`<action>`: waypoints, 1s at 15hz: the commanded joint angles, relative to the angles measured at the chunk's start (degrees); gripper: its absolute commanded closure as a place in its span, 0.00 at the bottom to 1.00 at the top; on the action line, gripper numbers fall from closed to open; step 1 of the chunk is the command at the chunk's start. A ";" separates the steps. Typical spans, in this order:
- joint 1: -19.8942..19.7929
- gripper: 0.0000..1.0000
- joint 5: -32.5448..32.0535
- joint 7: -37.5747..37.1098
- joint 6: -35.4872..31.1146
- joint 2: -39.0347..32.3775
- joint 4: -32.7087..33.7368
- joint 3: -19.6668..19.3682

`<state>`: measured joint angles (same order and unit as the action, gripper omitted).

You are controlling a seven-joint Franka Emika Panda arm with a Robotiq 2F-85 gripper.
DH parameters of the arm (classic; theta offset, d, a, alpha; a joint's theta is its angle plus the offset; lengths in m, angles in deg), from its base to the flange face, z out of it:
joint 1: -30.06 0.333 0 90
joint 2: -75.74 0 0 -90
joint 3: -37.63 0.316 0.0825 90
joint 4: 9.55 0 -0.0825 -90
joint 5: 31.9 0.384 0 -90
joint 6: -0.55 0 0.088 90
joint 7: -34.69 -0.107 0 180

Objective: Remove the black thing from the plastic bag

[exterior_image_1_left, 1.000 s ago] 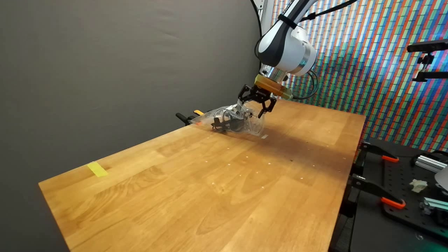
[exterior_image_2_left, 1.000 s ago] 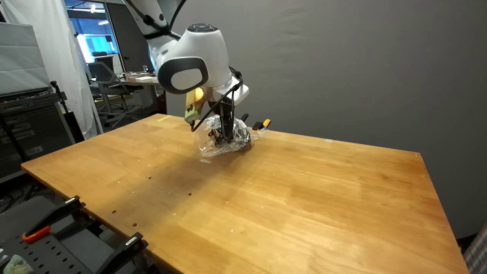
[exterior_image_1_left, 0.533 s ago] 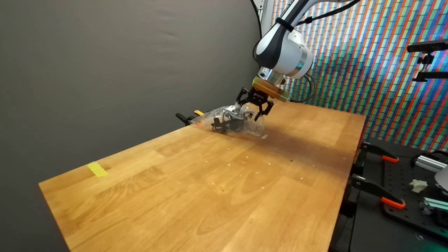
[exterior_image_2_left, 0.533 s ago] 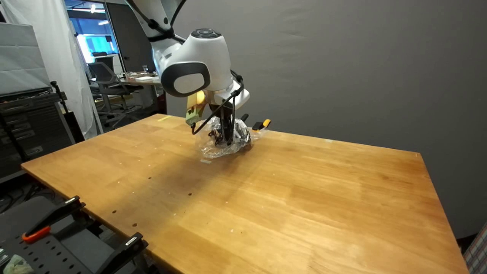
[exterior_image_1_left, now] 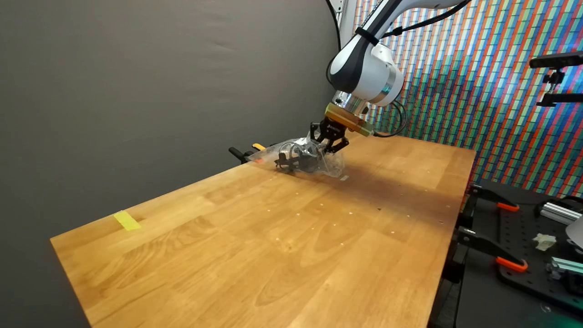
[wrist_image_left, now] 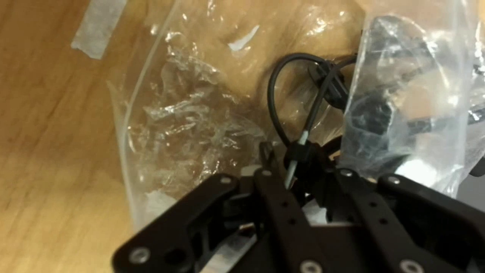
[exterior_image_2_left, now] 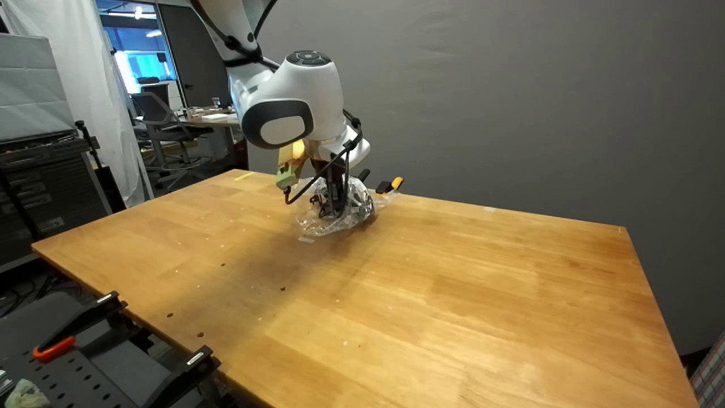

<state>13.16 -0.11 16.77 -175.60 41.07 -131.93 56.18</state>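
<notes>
The clear plastic bag (wrist_image_left: 182, 125) lies crumpled near the table's back edge, in both exterior views. Inside or at its mouth is the black thing (wrist_image_left: 335, 89), with looped dark cable; plastic covers its right part in the wrist view. A dark strip of the black thing (exterior_image_1_left: 298, 162) shows through the bag in an exterior view. My gripper (wrist_image_left: 297, 155) points down into the bag's near end, its jaws drawn close together around a dark piece of the thing with a pale-banded cable. Shadow and plastic hide whether both fingers press on it.
A clamp with a black and yellow handle (exterior_image_2_left: 391, 185) sits at the table's back edge just behind the bag. A pale tape strip (wrist_image_left: 99, 28) is stuck on the wooden table (exterior_image_1_left: 273, 255) beside the bag. A grey wall (exterior_image_1_left: 182, 91) rises behind.
My gripper has come down and slightly toward the bag, and its jaws have drawn from wide apart to close together. The bag stays in about the same place.
</notes>
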 commanded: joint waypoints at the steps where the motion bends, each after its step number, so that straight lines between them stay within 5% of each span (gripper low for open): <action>1: -0.50 0.96 1.01 0.00 -3.05 0.23 -0.47 1.41; 9: 1.38 0.94 1.11 -0.46 -8.39 9.57 -12.91 1.43; 15: -0.75 0.95 1.50 -0.07 -4.19 24.57 -25.78 6.63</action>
<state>13.68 0.02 16.71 -182.99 54.98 -149.66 60.03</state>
